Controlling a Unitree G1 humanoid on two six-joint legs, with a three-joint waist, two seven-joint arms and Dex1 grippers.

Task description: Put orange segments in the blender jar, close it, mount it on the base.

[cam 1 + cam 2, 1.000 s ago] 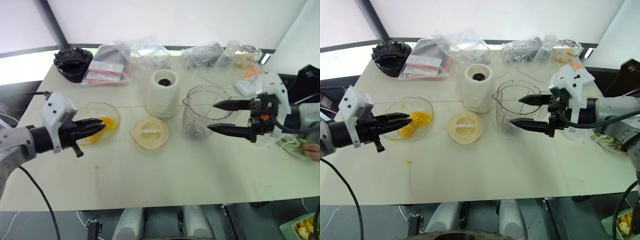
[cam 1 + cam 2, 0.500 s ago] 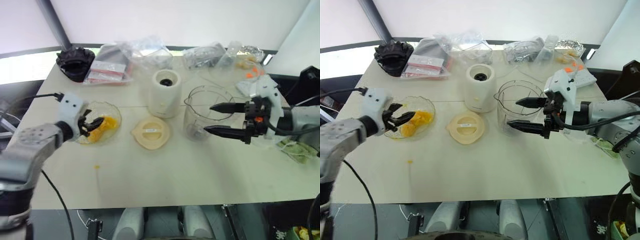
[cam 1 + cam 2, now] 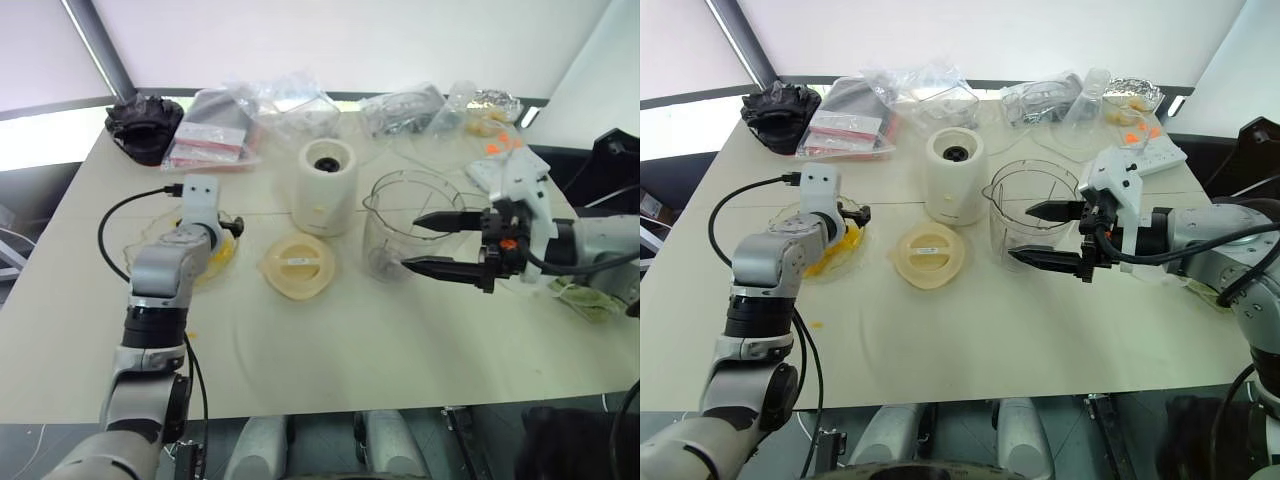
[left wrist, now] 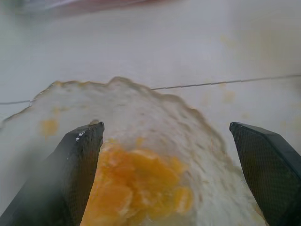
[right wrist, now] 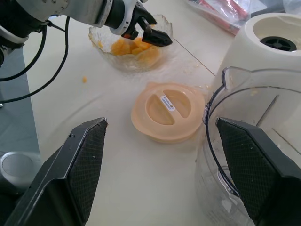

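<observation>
The left tool [image 5: 149, 34] hangs over the scalloped glass dish [image 3: 855, 255], its two black fingers [image 4: 75, 169] spread wide with nothing between them. Its tips straddle the orange segments [image 4: 141, 188], which lie heaped in the dish just below and between the fingers; whether the tips touch the fruit cannot be told. A stray bit of orange [image 3: 817, 323] lies on the counter [image 3: 970, 340] nearer the robot than the dish.

The right tool [image 3: 1040, 235] is also spread wide and empty, its fingers pointing level toward the robot's left, one above the other, just beside the wall of the blender jar [image 3: 1025, 205]. The jar stands upright on the counter with its mouth up and its pour spout [image 5: 230, 73] toward the base; no fruit shows in it.

The base [image 3: 954, 175] stands upright just left of the jar, its dark socket facing up. The flat cream lid [image 3: 931, 255] lies on the counter between the dish and the jar, in front of the base. Plastic bags [image 3: 925, 95] and a black object [image 3: 780, 105] crowd the far edge of the counter.
</observation>
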